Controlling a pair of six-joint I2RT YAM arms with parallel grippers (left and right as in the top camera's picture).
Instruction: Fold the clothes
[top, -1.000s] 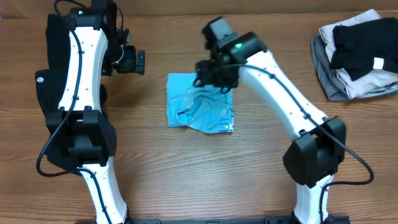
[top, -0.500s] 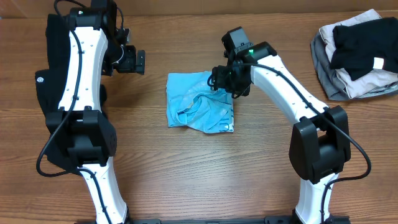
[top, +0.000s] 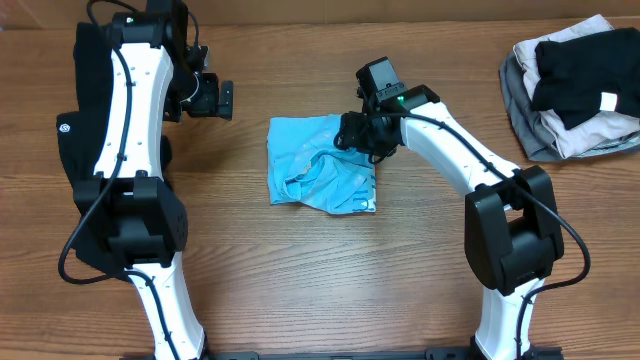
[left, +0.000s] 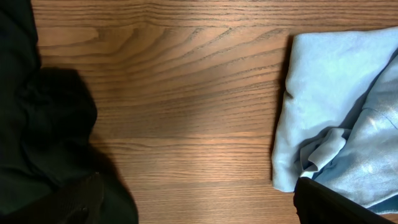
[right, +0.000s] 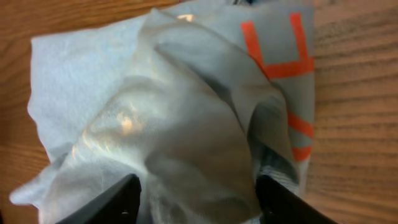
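The blue shirt (top: 320, 165) lies crumpled on the tabletop (top: 300, 280). The right gripper (top: 352, 135) is down on its upper right corner, jaws either side of a raised fold; whether they pinch it I cannot tell. The left gripper (top: 220, 98) hangs left of the shirt, jaws wide with nothing between. A black garment (top: 70, 150) lies under the left arm (top: 125, 110); a folded pile (top: 570, 85) sits far right.

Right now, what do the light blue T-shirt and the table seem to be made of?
Light blue T-shirt: soft, thin knit cloth, probably cotton or a blend; it lies in limp folds with a faint sheen. Its red lettering looks like flat print. Table: wood or wood-look laminate, matte; grain lines show.
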